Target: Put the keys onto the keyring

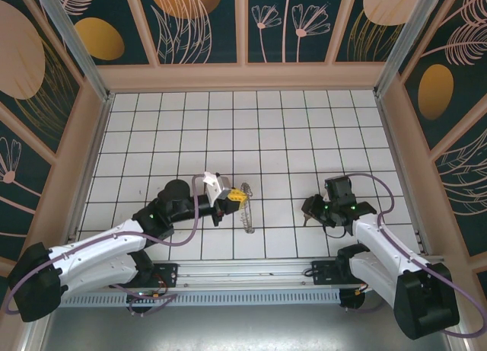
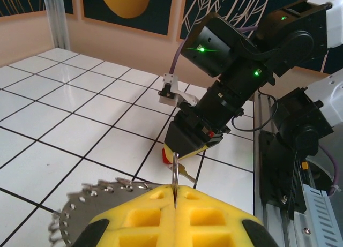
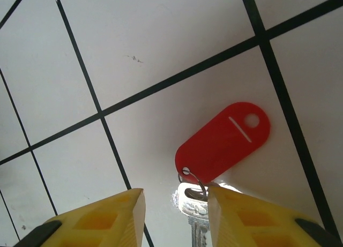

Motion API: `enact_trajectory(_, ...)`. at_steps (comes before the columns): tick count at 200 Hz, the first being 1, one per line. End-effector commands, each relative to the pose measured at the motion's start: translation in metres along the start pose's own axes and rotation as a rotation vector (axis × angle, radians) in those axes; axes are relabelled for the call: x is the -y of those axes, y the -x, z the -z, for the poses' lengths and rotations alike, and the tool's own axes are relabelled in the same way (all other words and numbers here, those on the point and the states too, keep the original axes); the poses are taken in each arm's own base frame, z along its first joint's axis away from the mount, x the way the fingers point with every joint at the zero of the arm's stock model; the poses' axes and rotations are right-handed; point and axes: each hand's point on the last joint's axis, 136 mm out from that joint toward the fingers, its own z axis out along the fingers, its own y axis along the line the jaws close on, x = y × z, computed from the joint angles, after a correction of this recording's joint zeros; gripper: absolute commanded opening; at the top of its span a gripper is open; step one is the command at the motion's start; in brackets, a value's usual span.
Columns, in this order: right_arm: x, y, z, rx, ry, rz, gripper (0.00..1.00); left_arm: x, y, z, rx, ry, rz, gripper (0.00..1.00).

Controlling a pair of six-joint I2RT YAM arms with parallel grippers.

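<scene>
keyring (image 2: 102,191) numbers 1, key (image 3: 189,201) 1, red tag (image 3: 222,142) 1.

Red-tagged key (image 3: 222,142) lies flat on tile (image 3: 161,43); coiled keyring (image 2: 96,197) clamped in left claw (image 1: 237,193).

White tiled table (image 1: 266,130), black grid lines — red-tagged key (image 3: 214,156) lying flat on it

Key blade (image 3: 197,233) partly off-frame; keyring (image 2: 91,201) partly so
</scene>
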Motion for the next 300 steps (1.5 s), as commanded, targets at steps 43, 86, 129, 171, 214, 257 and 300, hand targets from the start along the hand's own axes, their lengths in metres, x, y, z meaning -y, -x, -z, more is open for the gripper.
enact_trajectory(43, 0.009, -0.005, -0.012, -0.036, -0.033, 0.029, 0.33, 0.011, 0.025, 0.008, 0.096, -0.049, -0.031, 0.0)
enact_trajectory(86, 0.009, -0.005, -0.012, -0.034, -0.034, 0.032, 0.29, 0.012, 0.026, 0.008, 0.102, -0.052, -0.031, 0.0)
enact_trajectory(129, 0.007, -0.008, -0.013, -0.053, -0.035, 0.043, 0.23, 0.013, 0.026, 0.009, 0.1, -0.055, -0.031, 0.0)
enact_trajectory(171, 0.005, -0.009, -0.013, -0.05, -0.047, 0.059, 0.22, 0.015, 0.027, 0.009, 0.107, -0.064, -0.029, 0.0)
enact_trajectory(214, 0.006, -0.01, -0.013, -0.047, -0.056, 0.066, 0.15, 0.018, 0.028, 0.013, 0.115, -0.075, -0.031, 0.0)
enact_trajectory(257, 0.005, -0.01, -0.013, -0.048, -0.058, 0.071, 0.1, 0.018, 0.028, 0.013, 0.114, -0.076, -0.028, 0.0)
enact_trajectory(300, 0.004, -0.011, -0.01, -0.04, -0.052, 0.07, 0.0, 0.018, 0.028, 0.013, 0.115, -0.075, -0.024, 0.0)
